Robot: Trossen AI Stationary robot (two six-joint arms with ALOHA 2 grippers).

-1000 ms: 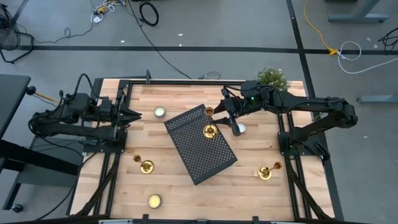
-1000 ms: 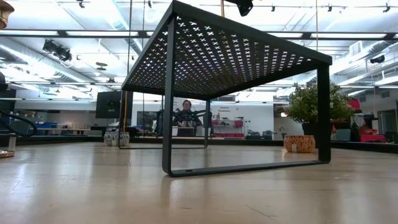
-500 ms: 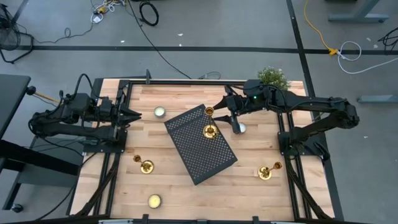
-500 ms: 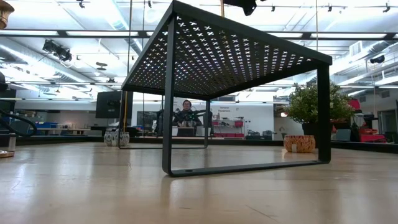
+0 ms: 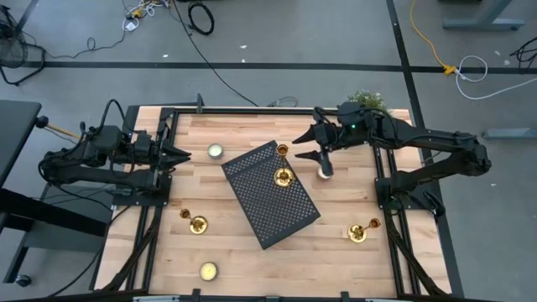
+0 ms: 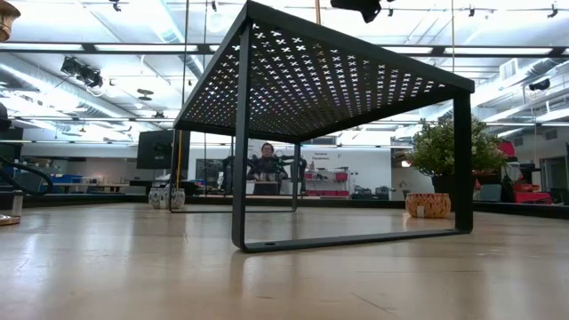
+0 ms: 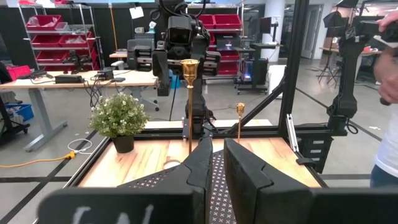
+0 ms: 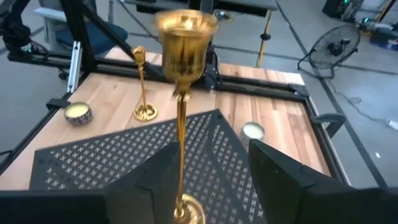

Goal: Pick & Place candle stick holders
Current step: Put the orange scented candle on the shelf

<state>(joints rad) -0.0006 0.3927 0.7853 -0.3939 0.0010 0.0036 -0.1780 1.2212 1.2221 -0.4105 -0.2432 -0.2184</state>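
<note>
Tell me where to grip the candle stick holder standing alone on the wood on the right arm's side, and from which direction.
Grip that candle stick holder on its thin stem, just under the cup. It stands upright, so bring the open right gripper in level from the right arm's side, straddling the stem. The flared base looks too wide and low to pinch.

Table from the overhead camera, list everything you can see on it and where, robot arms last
candle stick holders: three, gold; one on the perforated stand, one near the table's left side, one near its right side.
perforated stand: one, black, table centre, set at an angle.
tealight candles: three; one pale at the far left, one yellowish at the near left, one white below the right gripper.
potted plant: one, green, far right corner.
left gripper: left edge, waiting.
right gripper: open, beyond the stand's far right edge.
</note>
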